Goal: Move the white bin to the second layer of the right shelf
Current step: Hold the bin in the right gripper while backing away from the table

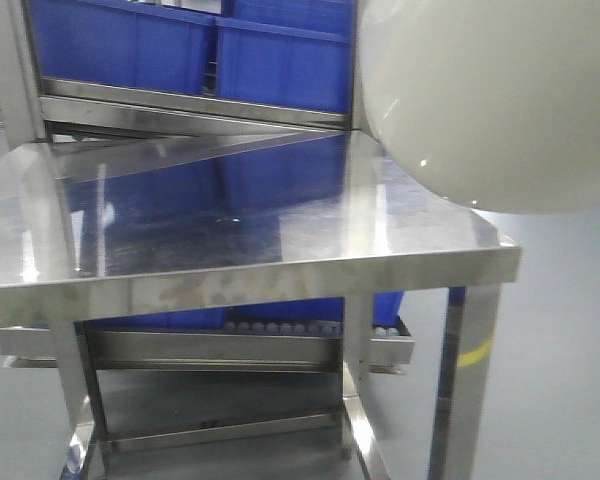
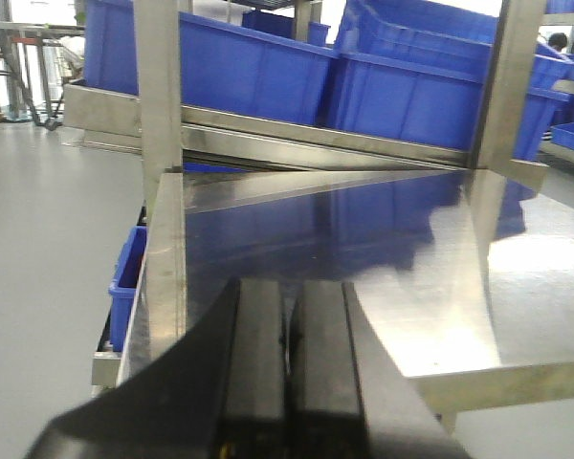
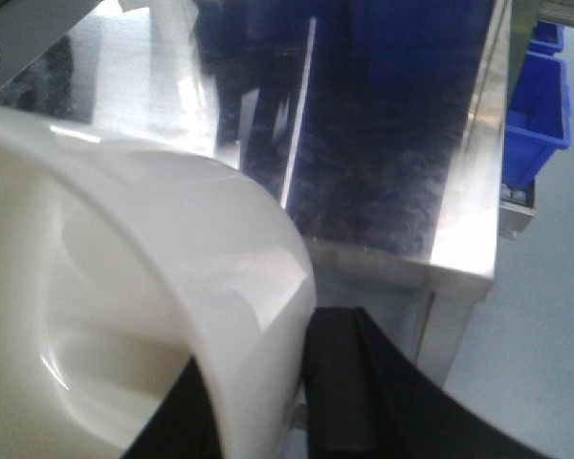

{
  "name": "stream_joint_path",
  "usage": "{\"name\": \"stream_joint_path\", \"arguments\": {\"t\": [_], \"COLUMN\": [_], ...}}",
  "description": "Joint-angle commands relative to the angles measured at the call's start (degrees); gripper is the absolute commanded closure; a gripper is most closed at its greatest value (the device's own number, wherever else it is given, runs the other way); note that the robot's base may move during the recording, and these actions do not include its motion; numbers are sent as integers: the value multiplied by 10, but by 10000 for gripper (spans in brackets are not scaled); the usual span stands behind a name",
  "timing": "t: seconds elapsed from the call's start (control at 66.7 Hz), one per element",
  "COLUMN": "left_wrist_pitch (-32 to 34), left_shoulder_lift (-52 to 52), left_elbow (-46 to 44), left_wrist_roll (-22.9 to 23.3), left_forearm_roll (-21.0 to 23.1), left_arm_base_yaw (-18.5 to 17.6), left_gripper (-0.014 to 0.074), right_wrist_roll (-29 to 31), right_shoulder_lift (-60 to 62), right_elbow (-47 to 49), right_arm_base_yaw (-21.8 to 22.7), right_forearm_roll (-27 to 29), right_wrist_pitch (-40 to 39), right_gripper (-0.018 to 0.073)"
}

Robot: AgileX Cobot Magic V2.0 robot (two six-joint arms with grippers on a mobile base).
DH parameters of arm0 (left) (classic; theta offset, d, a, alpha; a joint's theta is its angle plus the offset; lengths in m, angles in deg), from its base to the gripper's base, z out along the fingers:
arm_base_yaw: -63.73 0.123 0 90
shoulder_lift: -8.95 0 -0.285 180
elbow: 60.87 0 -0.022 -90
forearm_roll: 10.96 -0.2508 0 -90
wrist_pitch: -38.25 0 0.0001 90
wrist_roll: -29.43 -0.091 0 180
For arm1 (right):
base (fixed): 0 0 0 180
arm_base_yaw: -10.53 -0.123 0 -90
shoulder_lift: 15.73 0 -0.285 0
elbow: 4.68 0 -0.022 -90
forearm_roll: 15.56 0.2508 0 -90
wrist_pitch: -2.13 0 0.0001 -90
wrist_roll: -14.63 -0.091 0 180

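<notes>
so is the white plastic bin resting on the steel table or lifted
Lifted: the cream-white plastic bin hangs clear of the shiny steel tabletop, its wall pinched in the right hand.

Bright, glare on steel tabletop (image 1: 280, 215) (soft blur throughout)

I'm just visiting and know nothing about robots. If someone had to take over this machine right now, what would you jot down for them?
Left gripper: shut, empty, near a corner of the steel tabletop.
Right gripper: shut on the wall of the white bin.
Bin: appears to be held in the air by the table's right corner. The blue bins sit on the rack behind.
Done: pick-up.
Left: carry the bin to the right shelf's second layer and release it. I cannot pick that level out for certain in these views.
</notes>
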Motion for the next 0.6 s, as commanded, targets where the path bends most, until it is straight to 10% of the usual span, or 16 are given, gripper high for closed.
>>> {"name": "stream_joint_path", "arguments": {"t": [0.0,0.585], "left_wrist_pitch": [49,49], "left_shoulder_lift": [2,2], "left_elbow": [21,21], "left_wrist_roll": [6,6], "left_forearm_roll": [5,5], "left_arm_base_yaw": [-3,-3], "left_gripper": [512,512], "right_wrist_roll": [1,1], "right_shoulder_lift": [4,4], "right_elbow": [18,18], "right_arm_base_yaw": [3,3], "right_forearm_roll": [0,0], "right_wrist_pitch": [-54,-54], "right_gripper": [504,504]}}
